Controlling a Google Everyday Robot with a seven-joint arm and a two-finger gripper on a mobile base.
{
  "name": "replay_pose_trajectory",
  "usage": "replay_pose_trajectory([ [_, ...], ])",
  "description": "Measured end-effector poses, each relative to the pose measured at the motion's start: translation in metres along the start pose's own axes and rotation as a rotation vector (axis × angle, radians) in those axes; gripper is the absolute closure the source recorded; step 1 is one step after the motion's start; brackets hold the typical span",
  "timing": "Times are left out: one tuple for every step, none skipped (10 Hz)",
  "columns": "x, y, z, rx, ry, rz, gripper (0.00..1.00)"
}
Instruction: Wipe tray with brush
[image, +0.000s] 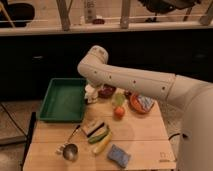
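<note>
The green tray (62, 100) sits at the back left of the wooden table (145, 137). The brush (93, 128), black and white, lies on the table in front of the tray's right corner. My gripper (90, 94) hangs from the white arm just off the tray's right rim, above the table and well behind the brush. It holds nothing that I can see.
A dark bowl (106, 91), a green fruit (118, 99), an orange fruit (119, 112) and a red bowl (141, 103) stand right of the gripper. A green vegetable (98, 136), a banana (102, 145), a blue sponge (119, 156) and a metal scoop (70, 150) lie in front.
</note>
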Motion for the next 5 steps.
replay_pose_trajectory([
  [0.000,-0.002,-0.006,0.005,0.002,-0.010,0.98],
  [-0.004,-0.005,-0.011,0.009,0.003,-0.025,0.98],
  [-0.011,-0.010,-0.018,0.016,0.002,-0.052,0.98],
  [-0.017,-0.015,-0.023,0.023,-0.005,-0.076,0.98],
  [-0.023,-0.019,-0.027,0.027,-0.017,-0.097,0.98],
])
